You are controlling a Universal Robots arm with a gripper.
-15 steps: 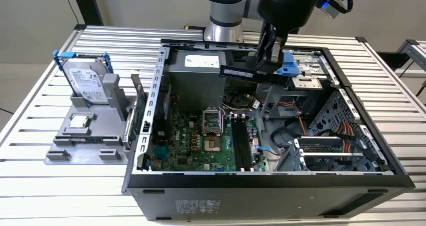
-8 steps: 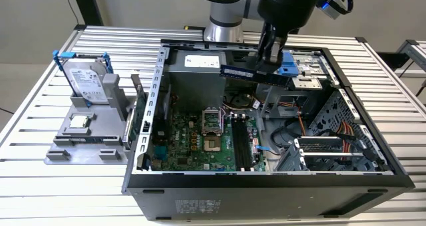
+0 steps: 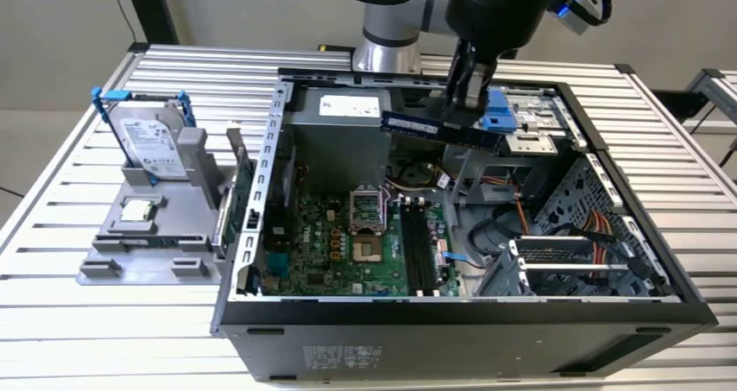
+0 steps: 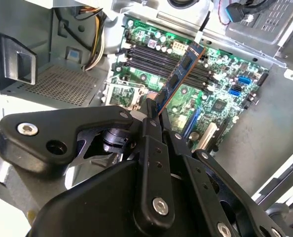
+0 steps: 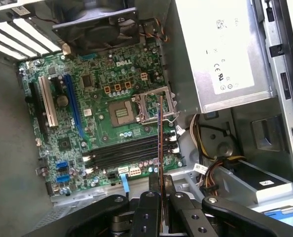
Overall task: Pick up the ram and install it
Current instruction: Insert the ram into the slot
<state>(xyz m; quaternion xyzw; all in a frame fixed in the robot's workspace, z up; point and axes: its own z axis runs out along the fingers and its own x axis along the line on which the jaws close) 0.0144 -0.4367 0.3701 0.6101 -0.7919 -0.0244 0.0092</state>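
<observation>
Held the ram, a long, narrow dark blue-green circuit-board stick with a row of black chips, in the air above the open black computer case. Pinched it from above between the black metal fingers of the gripper, clear of everything below. Held it roughly level in the exterior view, over the rear part of the case, near the grey power supply box. Looked down in both wrist views past the stick's edge onto the green motherboard, with the row of long black memory slots and the square silver processor socket beneath. Not yet seated in any slot. Showed, well apart on the slatted aluminium surface toward the exterior view's left, the silver boxy hard drive in a blue frame and the small square silver processor chip, both on a grey plastic holder.
</observation>
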